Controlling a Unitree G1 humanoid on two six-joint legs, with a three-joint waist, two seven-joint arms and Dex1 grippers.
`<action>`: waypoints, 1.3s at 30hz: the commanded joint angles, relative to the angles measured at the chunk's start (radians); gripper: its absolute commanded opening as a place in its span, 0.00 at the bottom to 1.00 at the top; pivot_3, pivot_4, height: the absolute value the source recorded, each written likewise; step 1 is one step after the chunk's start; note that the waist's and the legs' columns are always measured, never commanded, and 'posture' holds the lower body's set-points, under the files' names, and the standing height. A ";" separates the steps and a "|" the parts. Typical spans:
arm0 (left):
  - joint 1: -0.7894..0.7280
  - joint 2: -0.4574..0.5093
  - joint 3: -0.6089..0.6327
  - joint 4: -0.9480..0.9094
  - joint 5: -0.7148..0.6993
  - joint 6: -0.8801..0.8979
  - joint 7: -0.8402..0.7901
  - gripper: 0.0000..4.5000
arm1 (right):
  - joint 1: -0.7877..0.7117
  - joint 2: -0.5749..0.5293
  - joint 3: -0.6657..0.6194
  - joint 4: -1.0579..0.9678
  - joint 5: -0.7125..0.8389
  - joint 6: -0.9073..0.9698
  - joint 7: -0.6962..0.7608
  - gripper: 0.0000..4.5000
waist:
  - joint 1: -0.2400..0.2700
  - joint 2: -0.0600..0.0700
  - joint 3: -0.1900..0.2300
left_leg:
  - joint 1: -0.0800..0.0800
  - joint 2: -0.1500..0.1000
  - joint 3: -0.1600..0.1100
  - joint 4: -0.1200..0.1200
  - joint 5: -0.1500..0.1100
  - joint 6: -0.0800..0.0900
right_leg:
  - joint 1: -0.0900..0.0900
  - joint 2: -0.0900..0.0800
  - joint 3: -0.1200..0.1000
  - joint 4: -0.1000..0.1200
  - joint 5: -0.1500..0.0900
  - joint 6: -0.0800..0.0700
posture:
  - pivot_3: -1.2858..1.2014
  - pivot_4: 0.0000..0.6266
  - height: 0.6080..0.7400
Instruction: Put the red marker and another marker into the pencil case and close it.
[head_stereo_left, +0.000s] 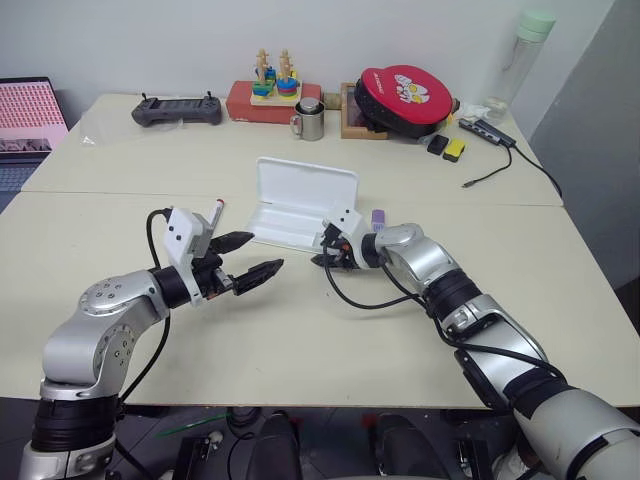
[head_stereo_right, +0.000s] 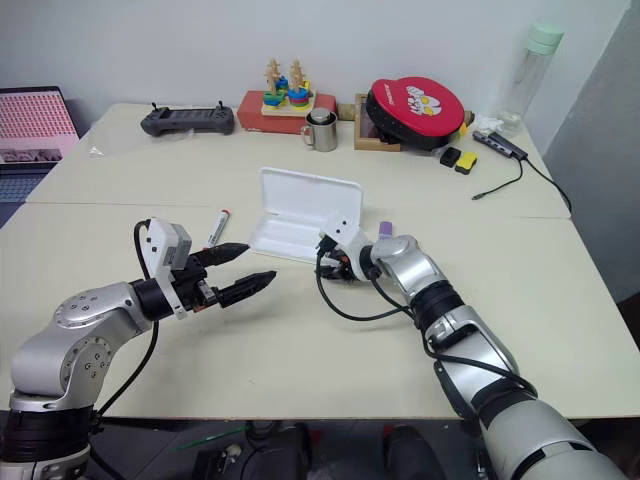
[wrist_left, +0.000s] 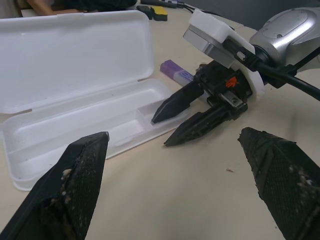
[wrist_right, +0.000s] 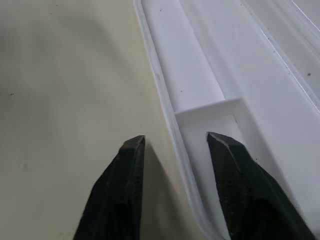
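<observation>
Beige table (head_stereo_left: 300, 330), open pencil case (head_stereo_left: 300, 205) empty

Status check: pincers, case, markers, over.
Left pincer open, empty. Right pincer astride the open pencil case's near wall. Red marker and purple marker on the table, outside the case.

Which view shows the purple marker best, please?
The left wrist view: the purple marker lies on the table beside the open pencil case, behind the right end effector. In both eye views only its tip shows above the right arm.
</observation>
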 joint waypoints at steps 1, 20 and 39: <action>-0.020 0.009 0.013 -0.003 -0.003 -0.014 0.000 1.00 | -0.020 -0.003 -0.025 -0.001 -0.018 -0.024 0.016 0.22 | 0.000 0.000 0.000 | 0.000 0.000 0.000 0.000 0.000 0.000 | 0.000 0.000 0.000 0.000 0.000 0.000 | 0.52 0.24 1.00; 0.038 0.050 0.073 0.011 -0.030 -0.005 -0.032 1.00 | 0.200 -0.097 0.049 -0.373 -0.023 -0.101 0.264 0.01 | -0.001 0.001 0.001 | 0.000 0.000 0.000 -0.001 -0.001 -0.001 | -0.001 0.000 0.000 0.000 -0.001 -0.001 | 0.52 0.24 1.00; -0.176 -0.073 0.173 0.469 0.154 -0.083 0.430 1.00 | 0.210 -0.097 -0.073 -0.518 0.112 -0.015 0.269 0.70 | 0.005 0.000 0.000 | 0.000 0.000 -0.001 0.001 -0.001 -0.001 | 0.000 0.001 -0.001 0.001 -0.001 -0.001 | 0.52 0.24 1.00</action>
